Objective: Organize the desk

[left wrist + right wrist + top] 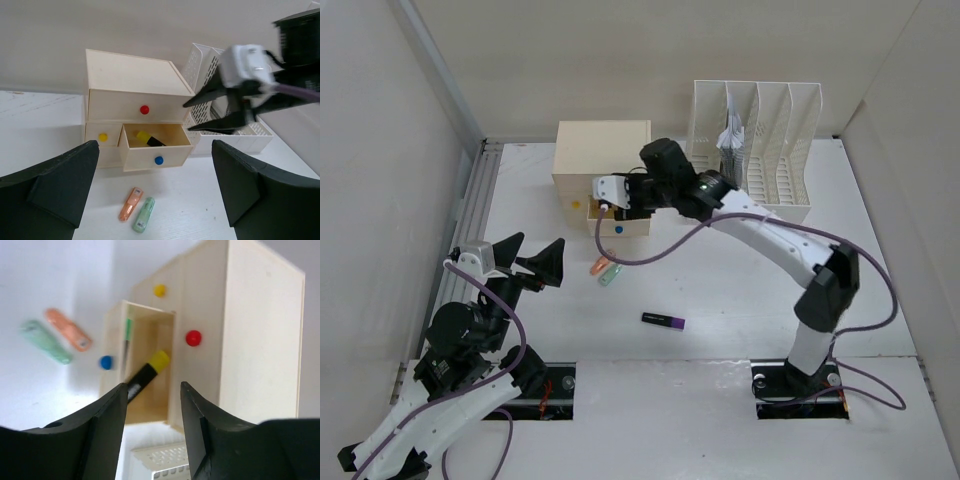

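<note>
The white desk (740, 290) holds a cream drawer box (602, 150) at the back. Its blue-knob drawer (156, 150) stands open with a yellow-capped black marker (148, 371) inside. My right gripper (608, 205) hovers over this open drawer, open and empty; the right wrist view looks between its jaws (152, 386) into the drawer. My left gripper (536, 250) is open and empty at the left, facing the drawer box. An orange clip-like item (599, 266) and a green one (611, 274) lie side by side before the drawer. A black and purple marker (663, 321) lies mid-desk.
A white slotted file rack (755, 150) with papers stands right of the drawer box. A grey rail (470, 215) runs along the left edge. Two dark cutouts (535, 390) hold the arm bases. Walls close in on three sides.
</note>
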Motion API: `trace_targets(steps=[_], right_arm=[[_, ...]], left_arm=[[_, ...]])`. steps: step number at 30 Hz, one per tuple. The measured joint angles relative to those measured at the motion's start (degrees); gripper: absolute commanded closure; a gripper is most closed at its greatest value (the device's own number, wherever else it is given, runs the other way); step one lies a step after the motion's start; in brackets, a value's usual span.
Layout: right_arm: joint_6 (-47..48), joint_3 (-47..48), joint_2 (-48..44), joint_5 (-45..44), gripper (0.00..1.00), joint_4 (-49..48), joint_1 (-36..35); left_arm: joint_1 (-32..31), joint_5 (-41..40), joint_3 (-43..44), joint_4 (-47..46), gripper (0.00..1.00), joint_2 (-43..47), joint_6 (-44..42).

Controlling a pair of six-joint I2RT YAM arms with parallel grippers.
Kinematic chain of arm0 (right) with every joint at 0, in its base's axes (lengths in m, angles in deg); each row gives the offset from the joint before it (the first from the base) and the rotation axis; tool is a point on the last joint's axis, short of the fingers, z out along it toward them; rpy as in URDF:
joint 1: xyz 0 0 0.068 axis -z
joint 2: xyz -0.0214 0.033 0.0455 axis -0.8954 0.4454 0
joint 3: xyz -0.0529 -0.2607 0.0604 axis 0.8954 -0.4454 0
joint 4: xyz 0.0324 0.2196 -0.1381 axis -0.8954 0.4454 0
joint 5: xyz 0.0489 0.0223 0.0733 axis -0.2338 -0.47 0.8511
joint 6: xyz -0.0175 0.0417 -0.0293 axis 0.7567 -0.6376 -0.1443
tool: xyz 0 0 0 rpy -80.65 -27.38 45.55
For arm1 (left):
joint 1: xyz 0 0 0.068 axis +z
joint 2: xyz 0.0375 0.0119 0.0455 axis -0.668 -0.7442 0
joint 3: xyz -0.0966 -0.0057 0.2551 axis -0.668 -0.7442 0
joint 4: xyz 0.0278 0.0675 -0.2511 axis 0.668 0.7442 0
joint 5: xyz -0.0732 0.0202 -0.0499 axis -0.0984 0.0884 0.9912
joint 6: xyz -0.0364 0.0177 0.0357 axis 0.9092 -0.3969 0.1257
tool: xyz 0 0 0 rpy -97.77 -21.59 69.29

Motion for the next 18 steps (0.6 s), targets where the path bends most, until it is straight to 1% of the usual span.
trace_targets(steps=[1,3,5,9,10,13,16,18], right_arm=[[0.1,-1.4,-2.5,2.4,0.48,0.8,0.0],[1.2,-4.5,-8.3,8.4,0.52,3.6,0.0],[2.3,-8.9,-14.3,15.0,0.54,5.8,-0.1],[2.8,-22.9,-24.9,23.8,0.64,7.1,-1.6],[2.3,-27.4,-26.7,25.0,0.67,7.0,-2.1],[0.2,-38.1,-28.2,26.7,0.67,7.3,-3.3],[-2.5,-44.5,-27.0,25.8,0.67,6.6,-3.4],[-4.2,-46.5,-26.9,24.1,0.66,6.0,-3.7]], left_arm=[[0.0,0.0,0.0,0.0,0.06,0.0,0.0],[0.0,-0.1,0.0,0.0,0.06,0.0,0.0],[0.0,-0.1,0.0,0.0,0.06,0.0,0.0],[0.0,-0.1,0.0,0.0,0.06,0.0,0.0],[0.0,-0.1,0.0,0.0,0.06,0.0,0.0],[0.0,-0.1,0.0,0.0,0.06,0.0,0.0],[0.0,-0.1,0.0,0.0,0.06,0.0,0.0],[0.0,-0.1,0.0,0.0,0.06,0.0,0.0]])
